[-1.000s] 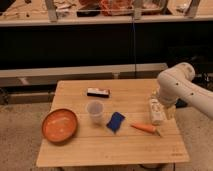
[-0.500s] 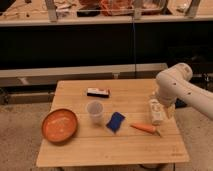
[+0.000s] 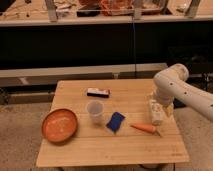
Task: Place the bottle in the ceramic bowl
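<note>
Bottle (image 3: 156, 117), whitish plastic, stands upright, seemingly under the gripper (image 3: 158, 107).

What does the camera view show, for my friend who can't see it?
A white robot arm reaches from the right, its gripper down at a small white bottle near the right edge of the wooden table. An orange bowl sits far left, with a clear cup, blue pad and carrot between.

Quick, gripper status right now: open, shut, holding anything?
Gripper: open, down at the small whitish plastic bottle with a white cap, which stands on the right side of the wooden table; nothing held.
</note>
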Controlling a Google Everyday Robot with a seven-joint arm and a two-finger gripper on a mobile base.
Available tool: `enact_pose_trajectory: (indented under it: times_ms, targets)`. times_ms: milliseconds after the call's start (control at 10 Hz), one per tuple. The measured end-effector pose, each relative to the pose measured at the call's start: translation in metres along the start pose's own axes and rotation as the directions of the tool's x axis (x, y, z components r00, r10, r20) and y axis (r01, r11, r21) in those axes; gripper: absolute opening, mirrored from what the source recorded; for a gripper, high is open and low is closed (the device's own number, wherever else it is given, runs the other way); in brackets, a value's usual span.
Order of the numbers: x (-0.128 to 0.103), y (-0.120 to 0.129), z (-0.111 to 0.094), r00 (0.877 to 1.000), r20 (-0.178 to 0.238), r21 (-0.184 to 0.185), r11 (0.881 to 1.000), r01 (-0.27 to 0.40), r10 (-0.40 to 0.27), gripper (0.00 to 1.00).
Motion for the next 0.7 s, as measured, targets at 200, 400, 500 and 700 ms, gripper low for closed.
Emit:
enact_pose_trajectory:
  times_ms: [200, 400, 500, 700]
  targets:
    - [0.002, 0.000, 0.008, 0.999, 0.002, -0.004, 0.999, 0.044, -0.044, 0.80]
    - [0.003, -0.001, 0.014, 0.997, 0.005, -0.007, 0.997, 0.077, -0.077, 0.80]
    - [0.003, -0.003, 0.018, 0.995, 0.007, -0.007, 0.995, 0.096, -0.096, 0.80]
    - [0.004, -0.005, 0.025, 0.992, 0.011, -0.007, 0.992, 0.127, -0.127, 0.80]
